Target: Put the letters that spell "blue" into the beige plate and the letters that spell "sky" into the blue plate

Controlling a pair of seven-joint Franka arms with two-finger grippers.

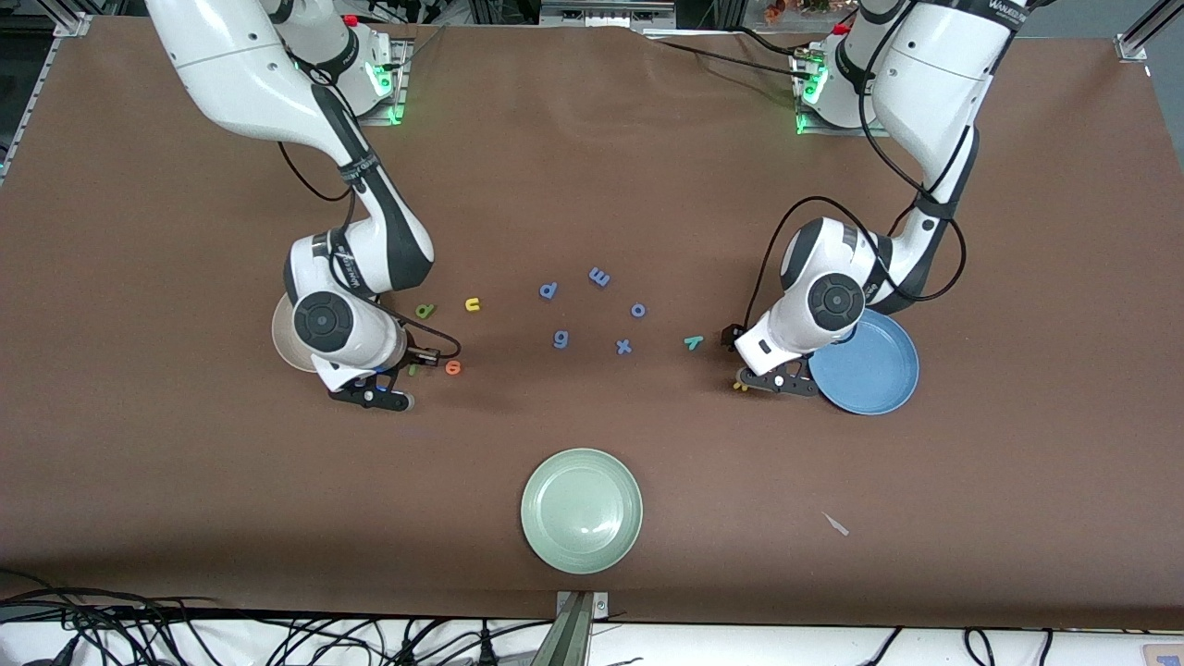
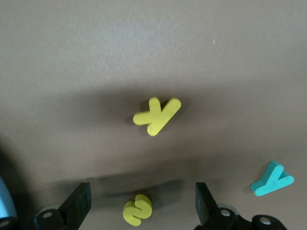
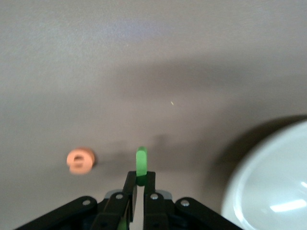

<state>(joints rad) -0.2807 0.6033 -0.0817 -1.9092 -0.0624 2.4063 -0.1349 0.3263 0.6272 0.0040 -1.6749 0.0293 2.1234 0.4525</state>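
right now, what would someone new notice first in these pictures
Probably the two arms bent low over the brown table: the right gripper is shut on the green l beside the beige plate, with the orange e close by. The left gripper hangs open over the yellow s, next to the blue plate. A pale green plate sits alone nearest the front camera.
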